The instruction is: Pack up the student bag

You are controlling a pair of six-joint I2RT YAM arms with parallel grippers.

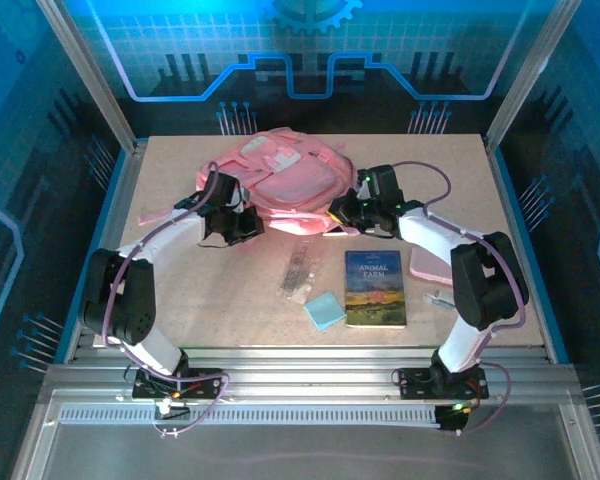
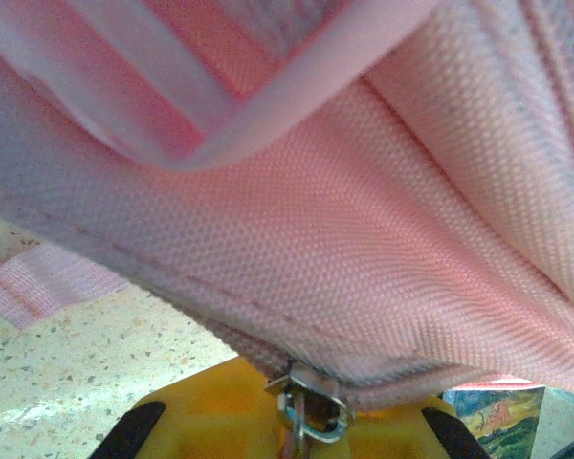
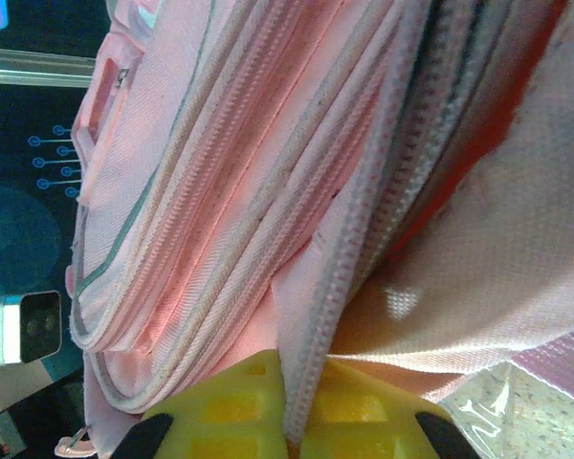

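Left wrist, woven pink student bag [image 2: 364, 239]

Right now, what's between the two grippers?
The bag: its near edge stretches from the left gripper to the right gripper, each shut on it. The top view shows it.

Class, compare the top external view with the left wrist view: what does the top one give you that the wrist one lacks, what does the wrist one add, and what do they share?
Top view adds: the whole outline of the student bag, the blue notepad and the pink flat case. Left wrist adds: the metal zipper pull pinched in the left gripper, and the fabric's weave up close. Shared: the bag, the table and the Animal Farm book.
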